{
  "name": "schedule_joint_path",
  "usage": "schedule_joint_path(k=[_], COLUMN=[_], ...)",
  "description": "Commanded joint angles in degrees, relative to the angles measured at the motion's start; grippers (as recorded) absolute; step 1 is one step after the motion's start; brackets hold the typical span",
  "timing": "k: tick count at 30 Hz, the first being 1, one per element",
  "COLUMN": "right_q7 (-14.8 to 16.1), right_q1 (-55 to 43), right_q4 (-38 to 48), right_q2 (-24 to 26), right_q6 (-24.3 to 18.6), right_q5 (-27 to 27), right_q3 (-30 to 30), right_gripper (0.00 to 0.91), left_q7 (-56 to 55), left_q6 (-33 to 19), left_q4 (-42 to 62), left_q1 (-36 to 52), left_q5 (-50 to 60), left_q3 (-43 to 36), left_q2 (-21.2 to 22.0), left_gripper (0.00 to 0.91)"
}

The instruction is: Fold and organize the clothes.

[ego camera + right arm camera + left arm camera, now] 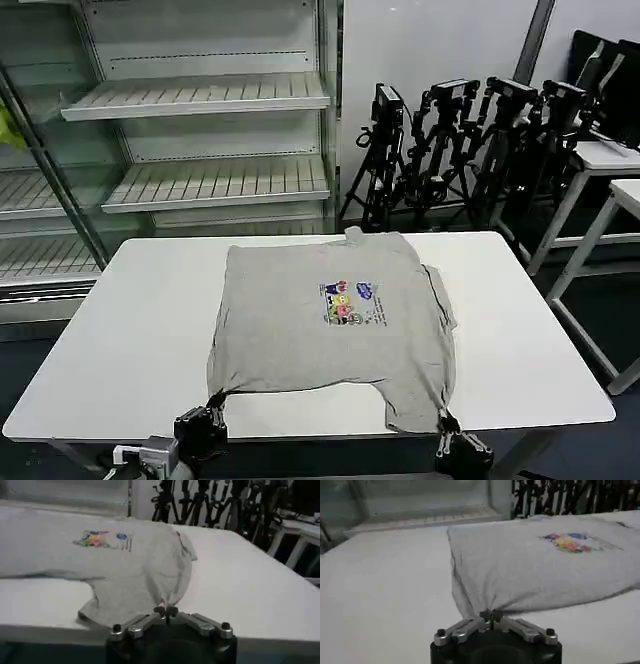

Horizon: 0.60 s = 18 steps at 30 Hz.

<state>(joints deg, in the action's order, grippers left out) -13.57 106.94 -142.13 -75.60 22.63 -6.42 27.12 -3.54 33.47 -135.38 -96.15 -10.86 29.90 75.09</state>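
Both pincers sit at the bottom edge of the head view, each pinched onto a near corner of the shirt. At lower left of that frame the left gripper [214, 408] has its fingers closed on the shirt's hem corner; the left wrist view shows the same grip close up, the left gripper [490, 615] with its two tips pressed together and the cloth gathered into a narrow point between them. At lower right the right gripper [442, 420] is likewise closed on the near sleeve, and in the right wrist view the right gripper [166, 611] has its tips together with a drawn-up fold of fabric running into them.

Beyond the grippers, the light grey shirt [335, 315] lies spread across the middle of the white table [130, 330], front up, collar toward the right. Its near side is pulled into two points at the gripped corners, with the stretch between them curving back from the table edge. A small multicolour print [347, 302] sits on the chest, right of centre in the head frame.

Farther back, at upper left, stands a shelf unit [200, 95] with slatted white shelves. At upper right, a row of black tripods [450, 150] stands against the wall.
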Motion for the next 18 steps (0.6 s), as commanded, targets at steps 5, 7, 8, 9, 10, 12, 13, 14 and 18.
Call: schedule_joint_path(k=[5,7,8,9,10,12,13,14,18], right_q7=[-0.4,-0.7,-0.8,-1.0,-1.1,-1.5,-1.6,-1.8,-2.8], right_q1=[-1.1,-2.6,-4.9,-10.4,-12.0,-15.5,-17.0,-19.5,-27.9], right_q4=[-6.5,-5.8,-5.2,-2.9,-1.8,0.7,2.0,4.1,10.3], right_q2=[0.9,1.1,1.4,1.9,1.9,3.0,3.5,4.1,6.2], right_q6=[-0.5,-1.0,-0.9,1.1,1.6,2.2,2.5,2.9,4.0], right_q5=[-2.7,-2.8,-3.9,-5.5,-5.7,-7.0,-7.8,-8.3,-11.2], right_q3=[1.7,1.7,1.8,2.1,2.0,1.9,2.0,2.0,1.7], right_gripper=[0.000,0.000,0.000,0.000,0.000,0.000,0.000,0.000,0.000], left_q7=[0.3,0.2,0.0,0.3,0.4,0.4,0.4,0.4,0.4], left_q6=[-0.5,-0.5,-0.4,-0.4,-0.4,-0.4,-0.4,-0.5,-0.5], left_q4=[-9.3,-9.3,-8.6,-5.5,-4.2,-1.0,-1.0,1.3,6.8], left_q1=[-0.7,-0.2,1.3,4.3,5.7,7.9,8.6,10.5,16.1], left_q5=[-0.6,-0.5,-1.1,-1.2,-1.2,-1.4,-1.5,-1.6,-3.5], left_q3=[1.0,0.6,0.2,-0.2,-0.5,-1.3,-1.9,-2.2,-3.6], left_q2=[-1.5,-1.5,-1.7,-2.2,-2.5,-3.2,-3.3,-3.8,-5.4], left_gripper=[0.010,0.010,0.010,0.010,0.010,0.010,0.010,0.010,0.010])
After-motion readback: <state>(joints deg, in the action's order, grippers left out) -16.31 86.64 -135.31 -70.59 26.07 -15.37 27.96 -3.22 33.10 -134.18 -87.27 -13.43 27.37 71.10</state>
